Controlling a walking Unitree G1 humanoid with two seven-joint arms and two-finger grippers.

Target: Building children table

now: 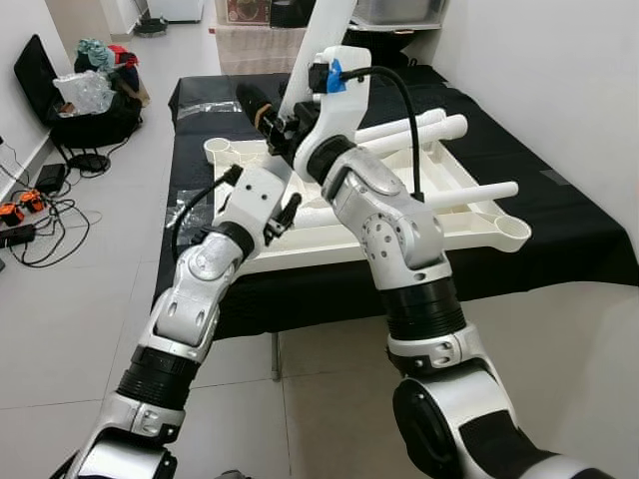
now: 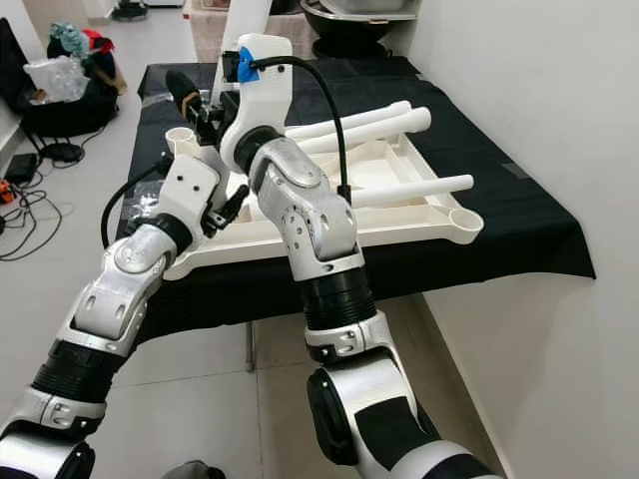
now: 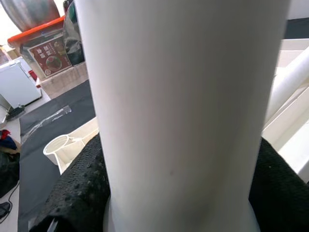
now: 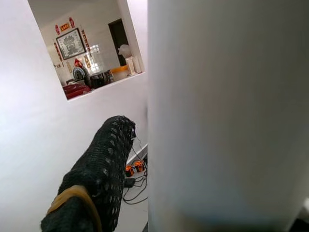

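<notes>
1. While standing upright over the near-left part of the upturned white plastic tabletop (image 1: 469, 190), long white plastic tube leg (image 1: 319, 40) held by the left gripper, its upper end running out past the top of the eye views.
2. Clamped on the leg's lower part: left gripper (image 1: 290, 205), black textured fingers (image 3: 72, 193) pressed on either side of the white tube.
3. Higher up the same leg: right gripper (image 1: 275, 118), one black finger with a tan band (image 4: 96, 179) beside the tube; open, with a gap between finger and tube.
4. Lying flat and upside down on the black cloth-covered table (image 1: 559, 230): the tabletop, round corner sockets (image 1: 511, 230) at its corners.
5. Resting across the tabletop's far and right side: three more white tube legs (image 1: 439, 128), two side by side, one (image 1: 479, 193) nearer the right corner socket.
6. On the tiled floor to the left: black bag with clothes and a clear plastic bundle (image 1: 90, 90), plus tangled black cables and orange-and-black items (image 1: 25, 205).
</notes>
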